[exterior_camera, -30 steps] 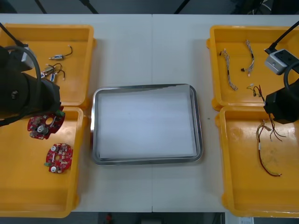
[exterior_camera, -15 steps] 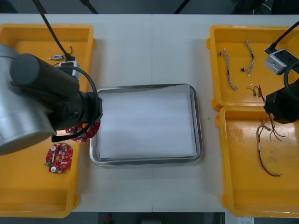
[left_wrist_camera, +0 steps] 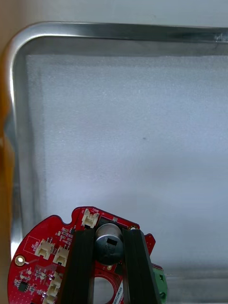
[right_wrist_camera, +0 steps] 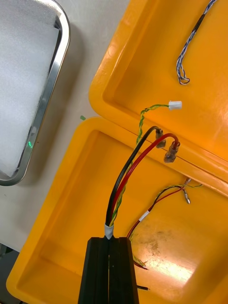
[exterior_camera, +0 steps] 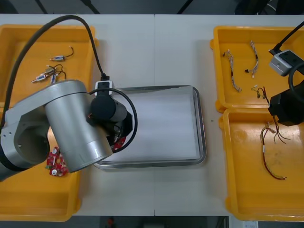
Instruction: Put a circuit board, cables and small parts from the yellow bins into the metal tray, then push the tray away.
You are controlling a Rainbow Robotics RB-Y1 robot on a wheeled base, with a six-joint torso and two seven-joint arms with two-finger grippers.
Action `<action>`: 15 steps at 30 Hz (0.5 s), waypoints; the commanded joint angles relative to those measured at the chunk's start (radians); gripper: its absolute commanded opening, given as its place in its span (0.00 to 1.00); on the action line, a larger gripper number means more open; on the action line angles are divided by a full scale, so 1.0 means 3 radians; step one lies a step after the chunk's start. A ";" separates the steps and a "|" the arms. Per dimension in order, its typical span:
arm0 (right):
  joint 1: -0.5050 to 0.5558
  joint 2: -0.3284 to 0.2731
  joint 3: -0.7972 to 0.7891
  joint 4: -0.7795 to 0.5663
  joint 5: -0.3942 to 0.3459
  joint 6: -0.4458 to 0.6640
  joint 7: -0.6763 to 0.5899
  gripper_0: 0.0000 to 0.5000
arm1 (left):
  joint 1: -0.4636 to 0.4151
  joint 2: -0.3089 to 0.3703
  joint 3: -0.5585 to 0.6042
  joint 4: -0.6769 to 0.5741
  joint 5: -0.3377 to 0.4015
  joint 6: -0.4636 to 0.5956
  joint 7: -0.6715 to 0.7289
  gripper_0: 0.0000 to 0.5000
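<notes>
My left gripper is shut on a round red circuit board, its fingers clamping a metal cylinder on the board. It hangs over the near left part of the metal tray, whose inside is white. In the front view the left arm covers that corner, and the board's red edge peeks out beneath it. My right gripper is shut on a black, red and yellow cable over the seam between the two right yellow bins.
A second red board lies in the near left bin. Small metal parts sit in the far left bin. Blue and white cables lie in the far right bin, and a red and yellow cable in the near right one.
My left arm has swung right from the near left bin to over the tray, carrying the circuit board. The right arm has stayed still.
</notes>
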 commanded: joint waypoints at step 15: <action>-0.0091 -0.0114 0.0031 -0.0013 -0.0028 0.0010 -0.0111 0.00 | -0.0124 -0.0321 -0.0510 0.0527 -0.0513 -0.0275 0.0246 0.01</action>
